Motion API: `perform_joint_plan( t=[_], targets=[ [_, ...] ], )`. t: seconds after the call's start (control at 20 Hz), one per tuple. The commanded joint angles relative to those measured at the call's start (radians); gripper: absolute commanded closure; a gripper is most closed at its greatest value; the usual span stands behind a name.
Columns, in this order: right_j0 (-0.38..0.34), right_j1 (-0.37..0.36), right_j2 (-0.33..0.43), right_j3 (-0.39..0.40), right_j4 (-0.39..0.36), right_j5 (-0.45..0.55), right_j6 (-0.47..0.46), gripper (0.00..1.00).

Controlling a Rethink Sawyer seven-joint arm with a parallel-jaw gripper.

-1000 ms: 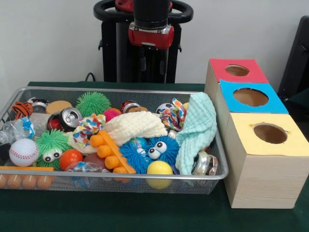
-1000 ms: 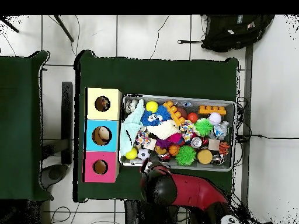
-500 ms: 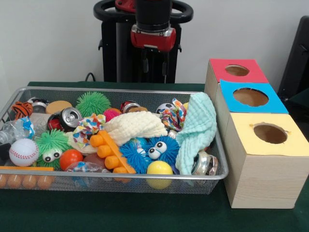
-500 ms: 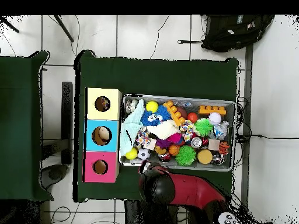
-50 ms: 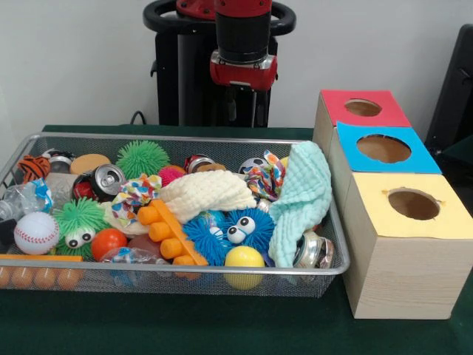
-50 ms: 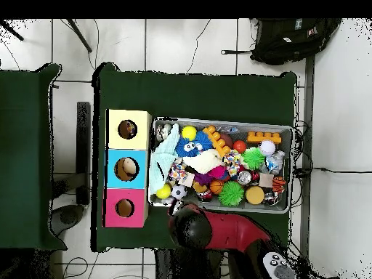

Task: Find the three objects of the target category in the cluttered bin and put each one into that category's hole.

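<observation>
A wire mesh bin (image 5: 177, 137) is heaped with clutter: soda cans (image 5: 103, 180), a mint cloth (image 5: 303, 196), a cream cloth (image 5: 207, 192), a blue fuzzy toy with eyes (image 5: 229, 229), a yellow ball (image 5: 244, 259), a baseball (image 5: 35, 231) and a green spiky ball (image 5: 142, 157). Beside the bin stand three boxes, each with a round hole, topped red (image 5: 336, 111), blue (image 5: 414, 159) and yellow (image 5: 443, 222). My gripper (image 5: 244, 111) hangs open and empty above the bin's far rim. In the overhead view the arm (image 6: 192, 225) hides it, just outside the bin (image 6: 218, 120).
The bin and boxes sit on a green-covered table (image 5: 222, 325). Orange blocks (image 5: 168, 233) and an orange ball (image 5: 108, 241) lie at the bin's front. In the overhead view a black backpack (image 6: 290, 40) lies on the floor and another green table (image 6: 25, 152) stands to the left.
In the front view the gripper has shifted right and come a little lower. The things in the bin have not moved.
</observation>
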Motion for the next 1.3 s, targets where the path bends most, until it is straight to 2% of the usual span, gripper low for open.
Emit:
perform_joint_plan(
  t=[0.05,0.45,1.05,1.3],
  targets=[
    [-0.003,0.059,0.050,-0.128,-0.040,-0.060,0.036,0.00],
    [-0.009,0.066,0.058,-0.161,-0.030,-0.071,0.042,0.00],
    [0.002,0.073,0.070,-0.218,-0.014,-0.022,0.031,0.00],
    [-0.003,0.098,0.085,-0.246,-0.012,-0.019,0.025,0.00]
  ],
)
